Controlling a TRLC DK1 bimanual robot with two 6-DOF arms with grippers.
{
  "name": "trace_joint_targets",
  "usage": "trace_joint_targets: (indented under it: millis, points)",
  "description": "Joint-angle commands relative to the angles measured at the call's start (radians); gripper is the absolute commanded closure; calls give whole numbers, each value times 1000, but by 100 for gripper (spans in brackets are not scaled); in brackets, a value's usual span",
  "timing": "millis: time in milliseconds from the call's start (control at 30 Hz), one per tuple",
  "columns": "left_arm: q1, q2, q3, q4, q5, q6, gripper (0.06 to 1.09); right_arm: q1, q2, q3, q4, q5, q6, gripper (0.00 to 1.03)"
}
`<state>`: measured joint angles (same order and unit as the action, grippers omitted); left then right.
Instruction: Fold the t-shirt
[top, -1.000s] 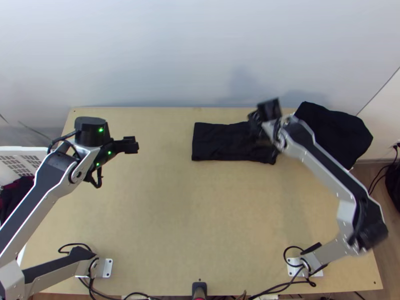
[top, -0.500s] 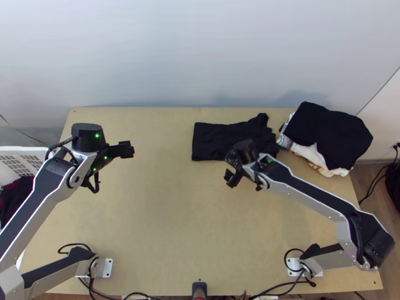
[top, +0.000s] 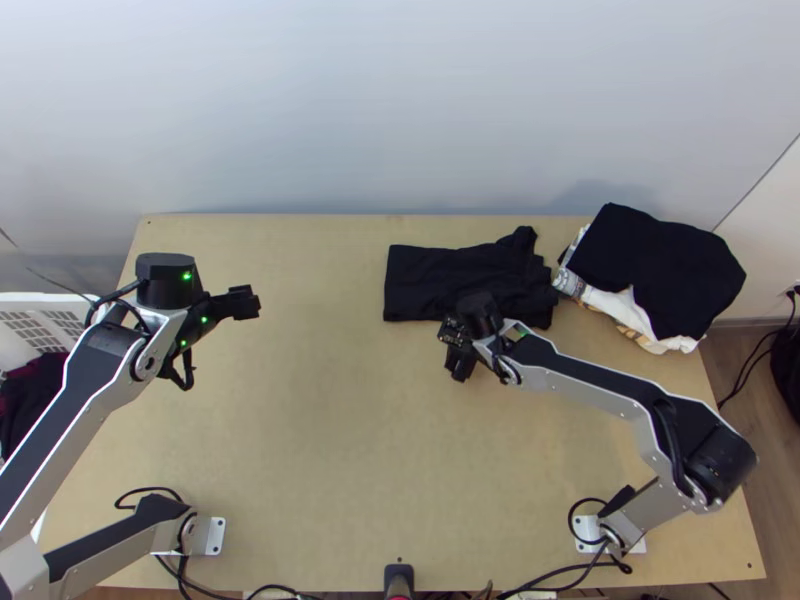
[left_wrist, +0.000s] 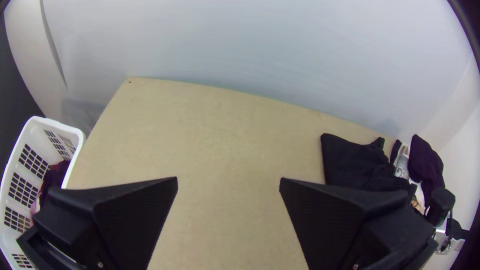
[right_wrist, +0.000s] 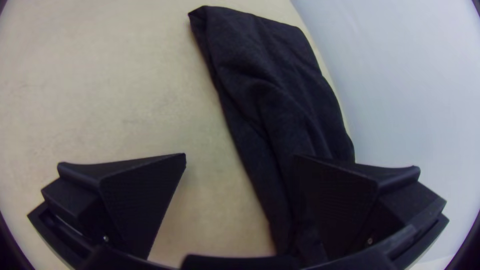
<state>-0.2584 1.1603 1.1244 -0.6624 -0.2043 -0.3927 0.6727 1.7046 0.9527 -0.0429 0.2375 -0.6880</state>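
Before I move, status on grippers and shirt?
Left gripper open, away from shirt. Right gripper open, at shirt's near edge. Shirt folded, right end uneven. Clothes pile just right.

Here in the top view, the right arm's black cylindrical wrist (top: 480, 312) hides a bit of the folded black cloth t-shirt (top: 425, 282) around six o'clock; the frame crops the white plastic slotted basket (top: 30, 297) at nine, the left arm's silver-grey elbow (top: 22, 562) at eight.

two arms (top: 597, 393), one t-shirt (top: 430, 280), one pile (top: 660, 262)
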Motion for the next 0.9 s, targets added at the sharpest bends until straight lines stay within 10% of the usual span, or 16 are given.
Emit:
trace_joint_targets:
  millis: [0,600,700,800,867]
  points:
    - [7,9,2,10,0,5,10,-56,82,6,121,5,-84,4]
    - [10,4,-6,12,0,0,10,-101,276,166,235,34,-136,6]
    - [10,2,-9,12,0,0,10,-104,313,199,235,36,-146,28]
    - [13,4,-6,12,0,3,10,-99,345,224,235,36,-177,98]
    - [13,6,-3,12,0,5,10,-94,365,228,239,71,-173,100]
